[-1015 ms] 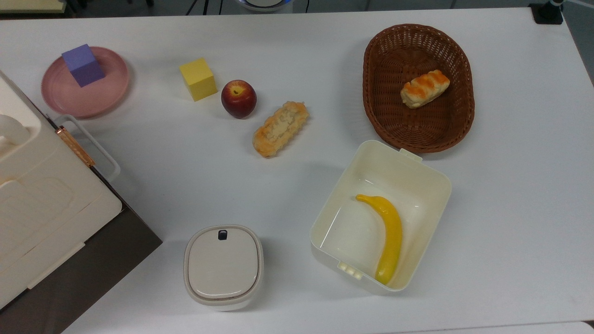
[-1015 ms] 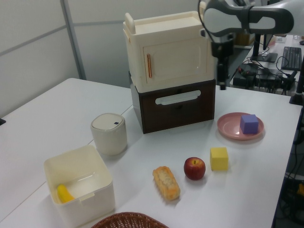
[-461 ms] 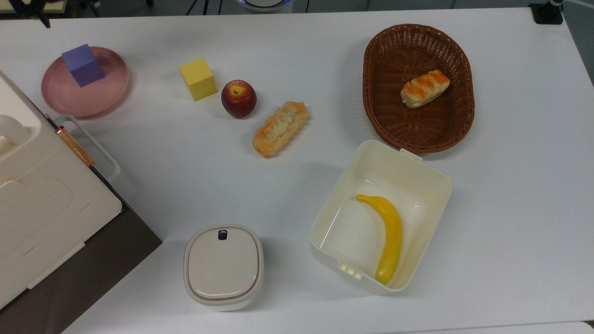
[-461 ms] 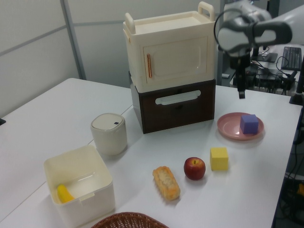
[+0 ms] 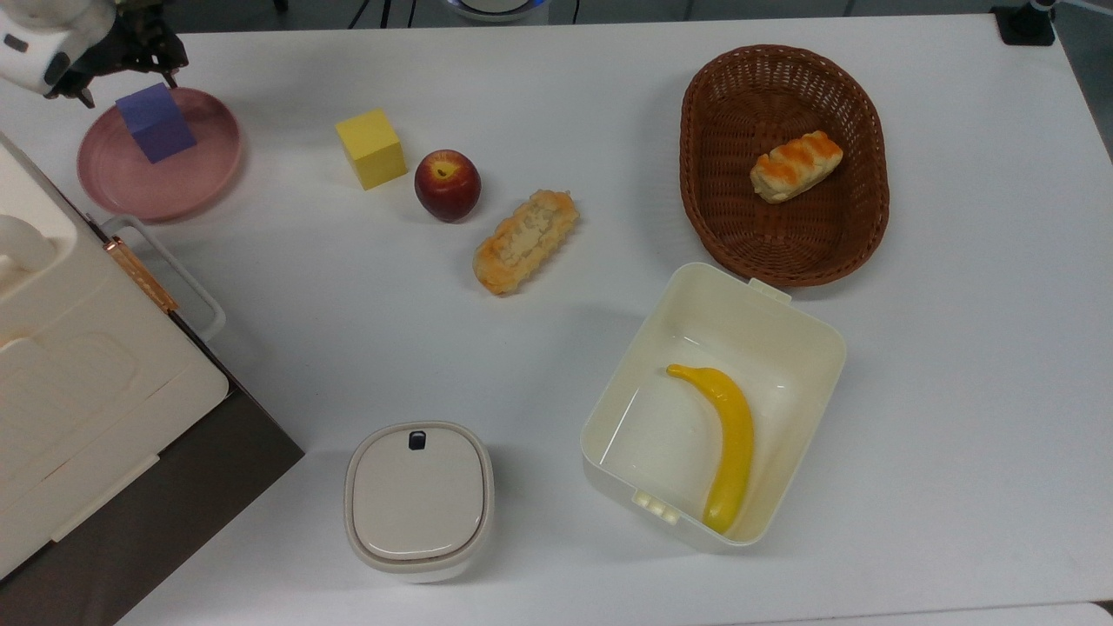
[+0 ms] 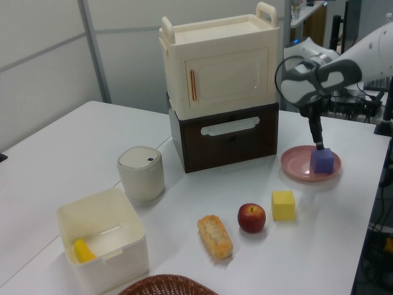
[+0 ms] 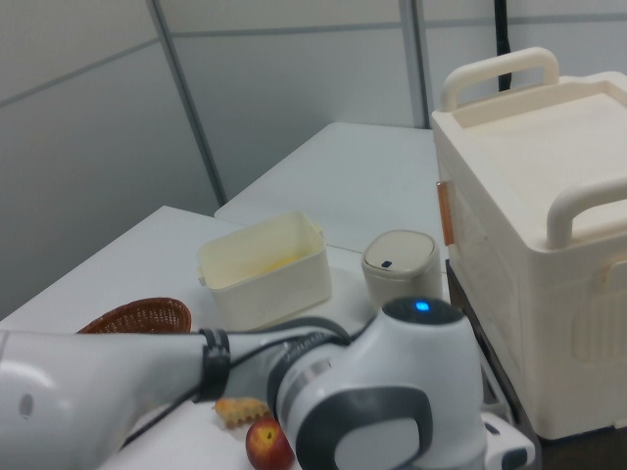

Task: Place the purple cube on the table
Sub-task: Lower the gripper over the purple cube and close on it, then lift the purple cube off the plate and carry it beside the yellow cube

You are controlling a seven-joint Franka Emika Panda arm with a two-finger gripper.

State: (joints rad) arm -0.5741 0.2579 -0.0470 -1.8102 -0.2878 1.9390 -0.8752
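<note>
**Cube still on plate; grasp not yet made**

The purple cube (image 5: 156,122) is sitting on the pink plate (image 5: 187,187), toward the plate's 11 o'clock edge in the top view. The gripper (image 5: 126,83) is hovering above the cube, fingers spread roughly to the cube's width and holding nothing; whether a fingertip is touching the cube cannot be told. In the left view the gripper (image 6: 319,145) is standing above the cube (image 6: 322,160). Judged progress: approach nearly complete; gripping, lifting and setting down on the table (image 5: 956,348) are all outstanding.
</note>
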